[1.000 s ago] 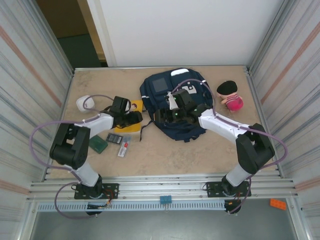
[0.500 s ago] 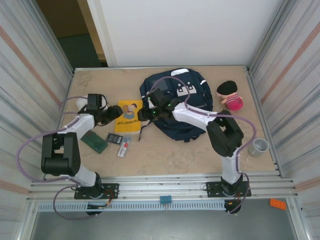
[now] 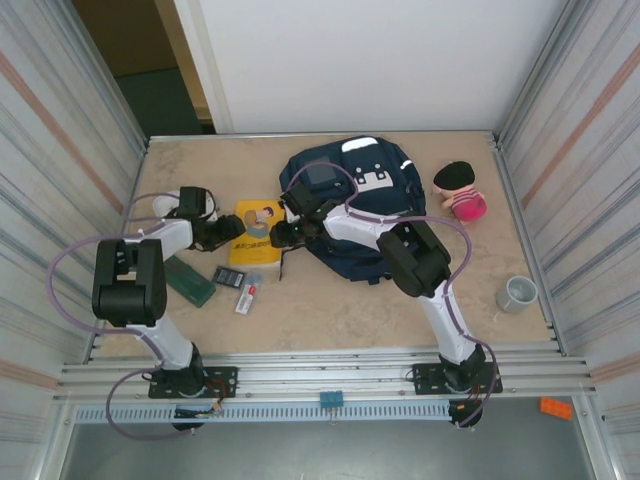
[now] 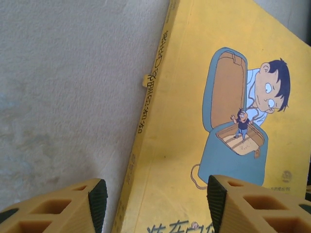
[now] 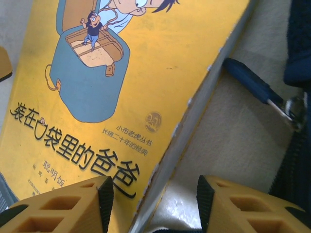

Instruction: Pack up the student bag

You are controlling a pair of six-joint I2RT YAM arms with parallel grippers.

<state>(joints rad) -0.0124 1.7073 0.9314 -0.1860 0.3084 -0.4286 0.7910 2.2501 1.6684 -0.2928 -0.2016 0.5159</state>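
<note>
**Both hands bracket the yellow book (image 3: pixel 254 232); the student bag (image 3: pixel 352 205) lies at its 3 o'clock**

Toward 9 o'clock, a green flat case (image 3: pixel 190 283) lies on the desk (image 3: pixel 330 300), apart from the action. The left hand (image 3: pixel 217 232) sits at the book's 9 o'clock edge. Its fingers (image 4: pixel 58 211) are moderately spread, one over bare desk and one over the cover, with the spine running between them, and they hold nothing.

The book lies flat, cover up, with its long axis close to 12-to-6.

The right hand (image 3: pixel 279 235) sits at the book's 3 o'clock edge, its arm reaching across the bag. Its fingers (image 5: pixel 63 206) are also apart and straddle the page edge, one over the cover and one over the desk beside a dark strap (image 5: pixel 250 85). They grip nothing.

The student bag lies flat near the desk's 12 o'clock side, just beside the book, with its long axis also about 12-to-6. The right hand is nearer, between book and bag, while the left has the whole book between itself and the bag. The book would likely have to travel sideways toward 3 o'clock. I cannot tell whether the bag's mouth is open.

Beyond the bag are a pink plush toy (image 3: pixel 460 190) and, toward 4 o'clock, a grey mug (image 3: pixel 517 293).
</note>
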